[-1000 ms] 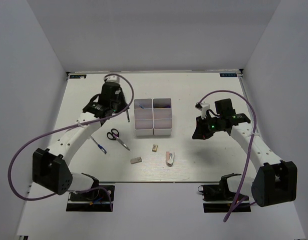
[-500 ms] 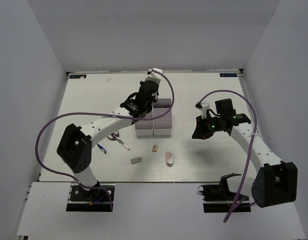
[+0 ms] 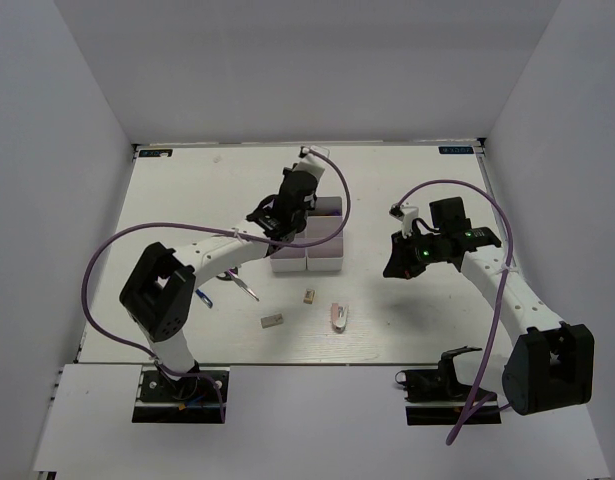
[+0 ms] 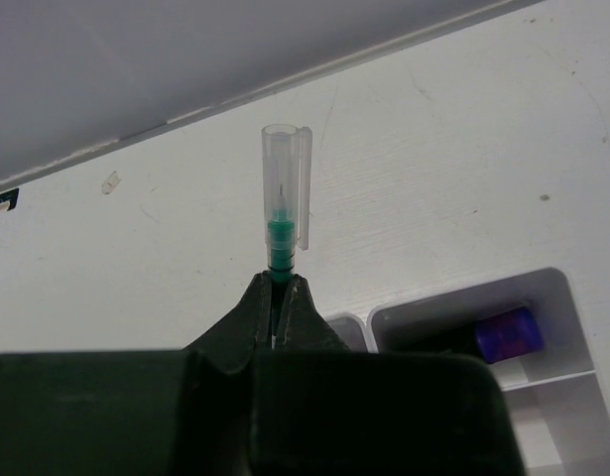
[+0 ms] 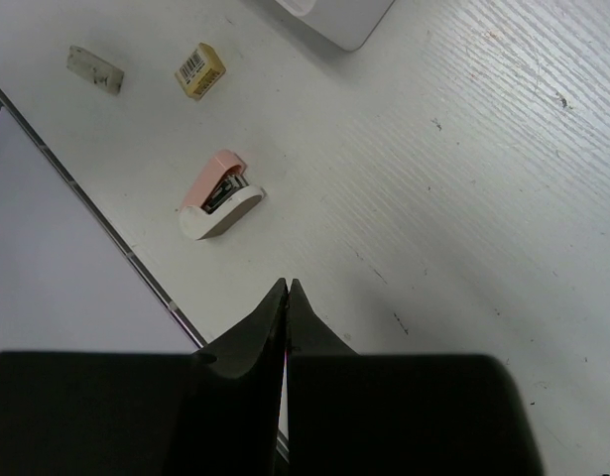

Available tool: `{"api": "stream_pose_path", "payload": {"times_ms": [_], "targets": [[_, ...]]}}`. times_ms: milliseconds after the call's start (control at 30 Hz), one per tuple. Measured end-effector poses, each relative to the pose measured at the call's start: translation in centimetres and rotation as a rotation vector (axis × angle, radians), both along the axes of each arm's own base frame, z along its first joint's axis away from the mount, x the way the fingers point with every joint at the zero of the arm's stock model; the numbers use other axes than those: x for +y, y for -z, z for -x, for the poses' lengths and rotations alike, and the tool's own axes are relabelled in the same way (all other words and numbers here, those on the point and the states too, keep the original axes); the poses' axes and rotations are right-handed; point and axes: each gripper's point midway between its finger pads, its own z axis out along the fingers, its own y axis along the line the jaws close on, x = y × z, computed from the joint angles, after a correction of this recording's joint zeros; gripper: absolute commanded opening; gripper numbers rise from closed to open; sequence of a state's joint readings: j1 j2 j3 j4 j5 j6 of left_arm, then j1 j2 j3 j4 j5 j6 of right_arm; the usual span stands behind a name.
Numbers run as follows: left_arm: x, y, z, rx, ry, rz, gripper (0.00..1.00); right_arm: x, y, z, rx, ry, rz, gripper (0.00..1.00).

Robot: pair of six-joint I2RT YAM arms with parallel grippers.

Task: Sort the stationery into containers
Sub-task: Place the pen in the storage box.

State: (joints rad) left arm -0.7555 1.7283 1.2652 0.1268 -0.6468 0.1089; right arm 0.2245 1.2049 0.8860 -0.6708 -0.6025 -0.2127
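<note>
My left gripper [image 4: 280,285] is shut on a green pen [image 4: 285,188] with a clear cap, which sticks out past the fingertips. In the top view this gripper [image 3: 285,206] hangs over the back of the containers [image 3: 325,259], a block of small white bins. One bin holds a purple highlighter [image 4: 504,333]. On the table in front of the bins lie a beige eraser [image 3: 309,296], a grey flat block [image 3: 272,321] and a white-pink stapler [image 3: 339,316]. Scissors [image 3: 245,287] and a blue pen [image 3: 202,297] lie partly under the left arm. My right gripper [image 3: 394,264] is shut and empty, right of the bins.
The right wrist view shows the stapler [image 5: 220,195], eraser [image 5: 200,70] and grey block [image 5: 94,69] near the table's front edge [image 5: 96,213]. White walls close in the table on three sides.
The left arm has swung right from beside the bins to above them, carrying the green pen. The right arm has not moved.
</note>
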Motion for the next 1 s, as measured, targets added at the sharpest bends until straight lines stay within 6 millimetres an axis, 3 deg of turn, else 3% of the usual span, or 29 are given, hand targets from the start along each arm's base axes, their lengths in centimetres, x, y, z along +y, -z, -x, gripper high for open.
{"api": "stream_pose_path", "payload": {"times_ms": [233, 500, 700, 867, 1000], "targets": [[0.5, 2.0, 0.5, 0.018, 0.0, -0.025, 0.0, 0.0, 0.0, 0.0, 0.001, -0.001, -0.003, 0.0], [0.6, 1.9, 0.3, -0.006, -0.004, -0.023, 0.0, -0.1, -0.1, -0.1, 0.002, 0.004, -0.007, 0.0], [1.1, 3.1, 0.6, 0.008, -0.015, -0.034, 0.14, 0.0, -0.1, 0.0, 0.003, 0.002, -0.012, 0.02], [1.4, 3.7, 0.8, 0.021, -0.026, -0.033, 0.36, 0.0, -0.2, 0.0, 0.003, -0.003, -0.019, 0.09], [1.5, 4.0, 1.0, 0.027, -0.031, -0.025, 0.47, 0.1, -0.3, 0.1, 0.003, -0.006, -0.024, 0.12]]}}
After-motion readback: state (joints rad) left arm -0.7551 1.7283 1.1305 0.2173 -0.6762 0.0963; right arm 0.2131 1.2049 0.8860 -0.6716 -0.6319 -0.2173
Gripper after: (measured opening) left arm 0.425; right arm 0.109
